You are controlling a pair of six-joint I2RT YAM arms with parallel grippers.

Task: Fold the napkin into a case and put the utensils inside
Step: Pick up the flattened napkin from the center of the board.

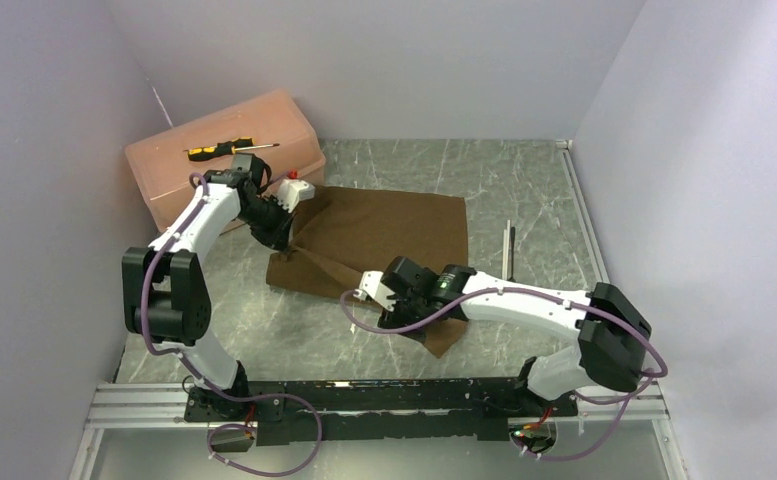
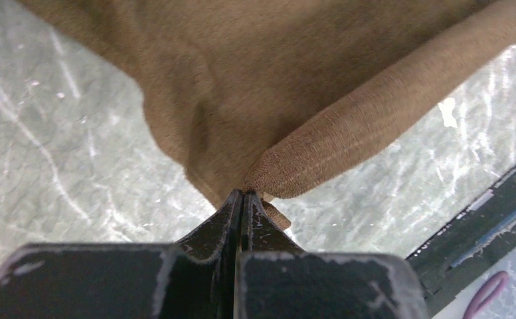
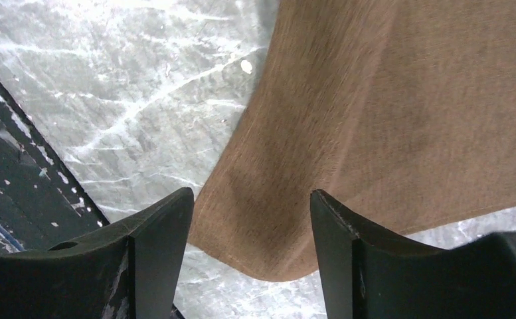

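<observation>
we found the napkin (image 1: 384, 235) lying on the marble-patterned table (image 1: 524, 180), just right of the pink box (image 1: 219, 135), which we took as our landmark. the cloth was only partly spread: its far part lay flat, while its near edge was rumpled and ran toward the arm bases.

the left gripper (image 2: 243, 194) sat at the cloth's corner nearest the pink box, its jaws pressed tight on a pinched fold of the napkin. the right gripper (image 3: 252, 206) was farther from the box, at the near right corner of the cloth; its jaws stood wide apart with the brown edge lying between them, not gripped.

slender light grey and black utensils lay side by side well to the right of the box, beyond the napkin's right edge. a yellow-and-black screwdriver (image 1: 226, 149) rested on the box lid.

we judged the folding step to be in hand, with no case formed yet. the next move seemed to call for the right gripper to take a fresh hold on its corner, so both corners could be carried over together.
</observation>
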